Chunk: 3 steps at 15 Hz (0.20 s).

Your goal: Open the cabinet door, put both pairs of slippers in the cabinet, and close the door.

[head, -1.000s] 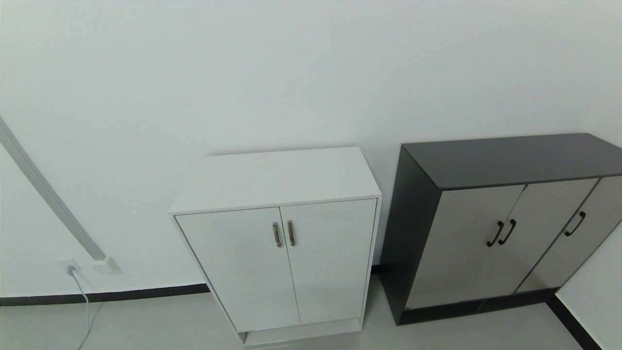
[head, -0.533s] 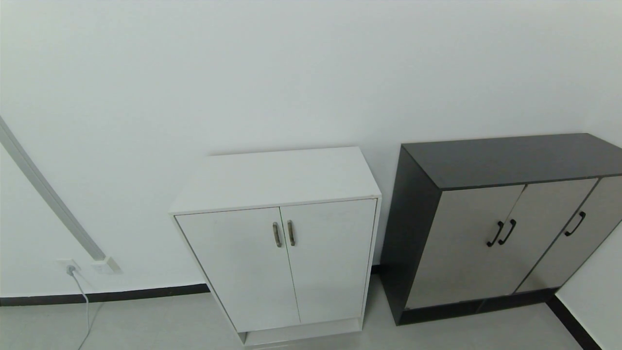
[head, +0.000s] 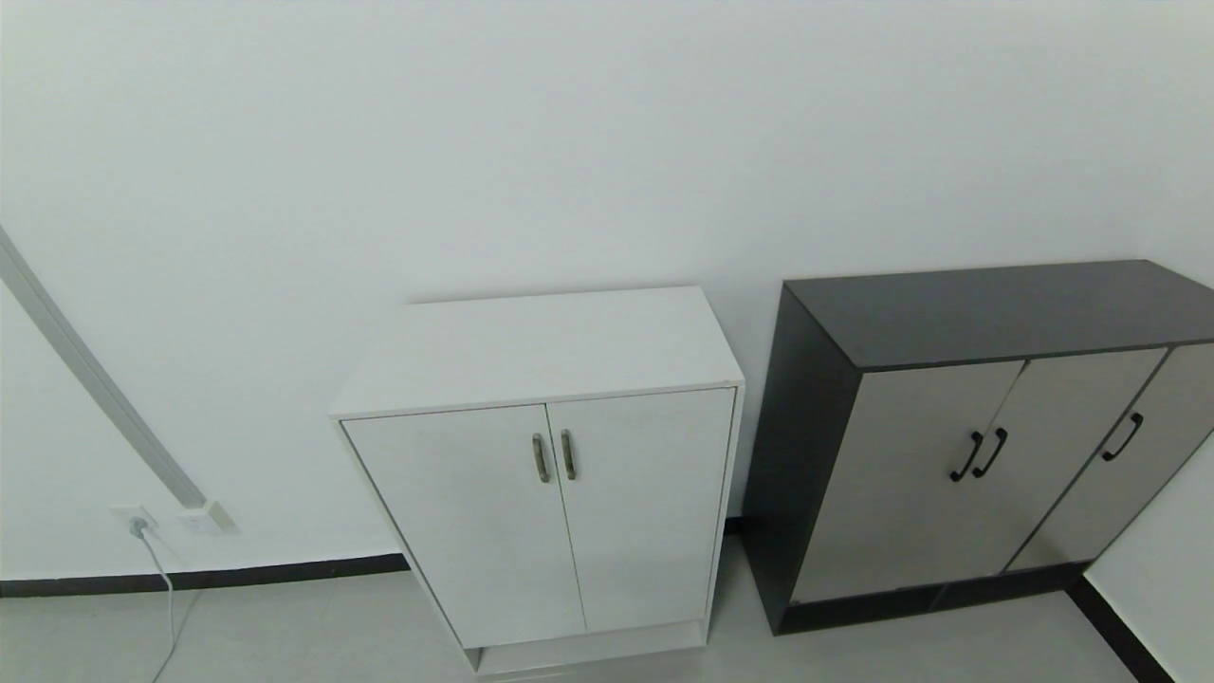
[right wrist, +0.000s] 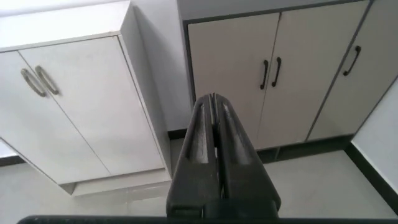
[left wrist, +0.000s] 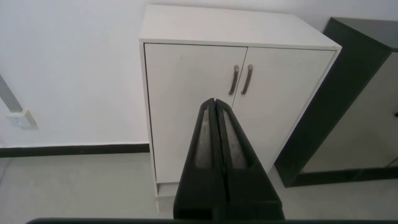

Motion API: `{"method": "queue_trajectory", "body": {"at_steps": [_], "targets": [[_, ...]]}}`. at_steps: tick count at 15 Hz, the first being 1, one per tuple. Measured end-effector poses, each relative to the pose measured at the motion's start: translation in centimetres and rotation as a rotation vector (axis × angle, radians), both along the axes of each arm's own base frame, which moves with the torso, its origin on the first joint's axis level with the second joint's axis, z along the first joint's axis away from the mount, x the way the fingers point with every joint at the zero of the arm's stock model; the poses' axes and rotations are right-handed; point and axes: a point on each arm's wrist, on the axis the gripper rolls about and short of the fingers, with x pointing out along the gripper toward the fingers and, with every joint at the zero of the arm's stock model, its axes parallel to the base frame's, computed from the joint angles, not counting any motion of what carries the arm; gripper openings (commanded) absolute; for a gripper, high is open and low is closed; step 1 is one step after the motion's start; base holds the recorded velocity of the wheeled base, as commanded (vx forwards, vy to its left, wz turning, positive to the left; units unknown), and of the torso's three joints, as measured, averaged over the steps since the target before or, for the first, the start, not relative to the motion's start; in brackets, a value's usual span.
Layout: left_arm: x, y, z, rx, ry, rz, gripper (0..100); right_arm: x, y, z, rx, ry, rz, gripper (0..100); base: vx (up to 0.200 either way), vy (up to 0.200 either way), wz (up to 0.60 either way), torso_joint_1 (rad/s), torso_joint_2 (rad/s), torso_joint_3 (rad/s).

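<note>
No text or number is readable on the white cabinet (head: 541,512), dark cabinet (head: 948,474) or wall (head: 569,142).

You have open floor (head: 285,631) at lower left and centre; the dark cabinet (head: 948,455) stands close right of the white cabinet (head: 531,360), and a cable (head: 171,593) hangs far left.

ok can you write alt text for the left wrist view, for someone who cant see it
The left arm's black gripper, shut tight, points at a white two-door cabinet whose doors are closed, with two grey metal bar handles side by side where the doors meet. A dark grey cabinet stands beside it against the white wall.
</note>
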Motion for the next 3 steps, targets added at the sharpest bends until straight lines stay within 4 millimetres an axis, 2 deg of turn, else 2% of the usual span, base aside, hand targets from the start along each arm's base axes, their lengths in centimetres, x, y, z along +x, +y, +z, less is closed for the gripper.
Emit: {"method": "queue_trajectory", "body": {"at_steps": [3], "targets": [[0.00, 0.00, 0.00, 0.000, 0.000, 0.001, 0, -0.01, 0.01, 0.00, -0.005, -0.001, 0.001, 0, 0.000, 0.000, 0.00, 0.000, 0.00, 0.000]]}}
